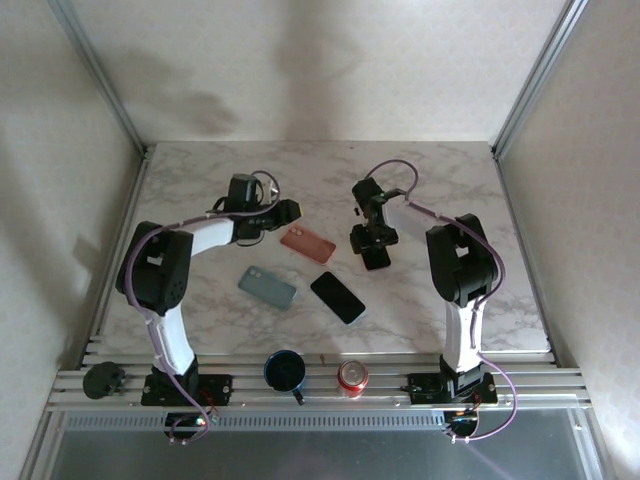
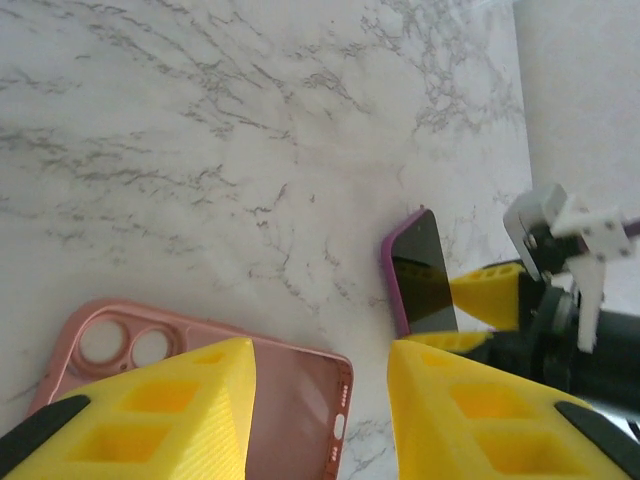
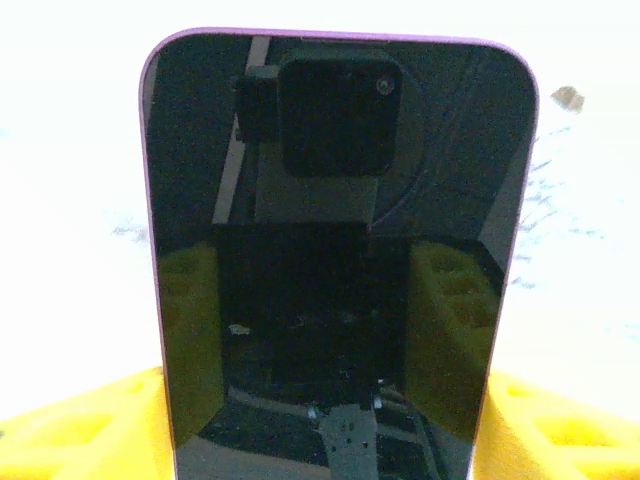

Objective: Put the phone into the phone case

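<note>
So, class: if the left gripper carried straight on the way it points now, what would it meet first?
The left gripper would most likely meet the pink phone case, whose end lies between its open fingers; depth is unclear, so it might touch the marble table just beyond instead.

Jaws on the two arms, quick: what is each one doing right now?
Left jaws: open, holding nothing, over the pink phone case.
Right jaws: closed on the purple-edged phone.
</note>
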